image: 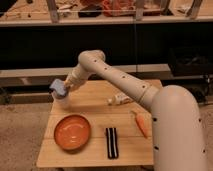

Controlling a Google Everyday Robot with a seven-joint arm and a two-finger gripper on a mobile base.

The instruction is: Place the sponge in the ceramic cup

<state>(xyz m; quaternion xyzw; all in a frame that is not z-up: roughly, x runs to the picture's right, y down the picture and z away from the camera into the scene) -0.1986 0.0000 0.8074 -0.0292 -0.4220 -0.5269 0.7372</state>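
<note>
The blue sponge point(59, 87) hangs at the left edge of the wooden table point(95, 100), held in my gripper point(62, 89), which reaches in from the right at the end of the white arm. Directly under the sponge stands the off-white ceramic cup point(62, 101), its top partly covered by the sponge. The sponge looks to be touching or just above the cup's rim; I cannot tell which.
An orange bowl point(73, 132) sits at the table's front left. A black striped flat bar point(112, 142) lies beside it, a carrot point(140, 124) to the right. A small white packet point(120, 99) lies mid-table. Dark shelving runs behind the table.
</note>
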